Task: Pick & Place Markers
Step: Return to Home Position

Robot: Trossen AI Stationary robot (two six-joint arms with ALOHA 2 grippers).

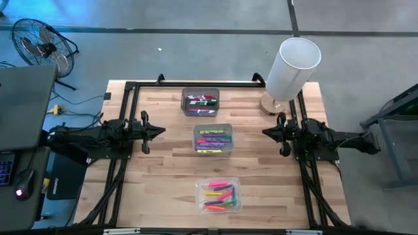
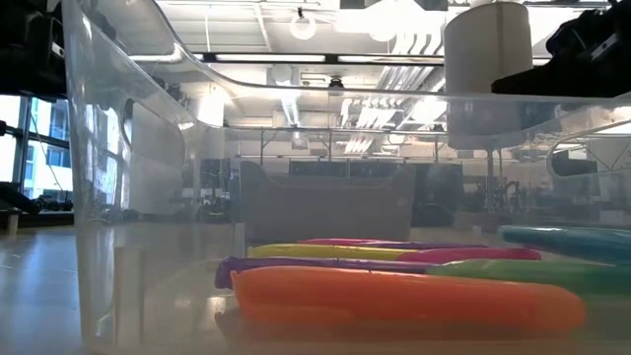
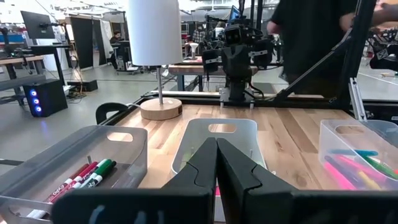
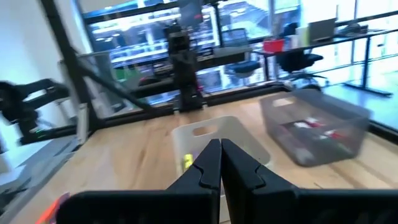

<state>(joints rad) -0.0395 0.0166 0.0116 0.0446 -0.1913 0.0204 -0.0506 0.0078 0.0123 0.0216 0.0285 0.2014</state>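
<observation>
Three bins (image 1: 213,125) hold markers (image 1: 213,138); left gripper (image 1: 161,130) and right gripper (image 1: 265,132) are pressed together.

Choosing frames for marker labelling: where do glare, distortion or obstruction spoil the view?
Low view: the clear bin's wall fills the frame and warps everything behind; ceiling lamps glare on top. Left wrist view: the shut left tool covers much of the middle bin. Right wrist view: the shut right tool does likewise. High view: evenly lit, unobstructed.

One dark grey rectangular plastic bin (image 1: 184,102), one light grey plastic bin, one clear plastic bin (image 1: 195,138) (image 1: 198,196), one white cylindrical lamp (image 1: 292,65) and two dark robot arms (image 1: 98,136) (image 1: 326,138) show; the thin coloured markers (image 1: 213,139) crowd beyond counting.
</observation>
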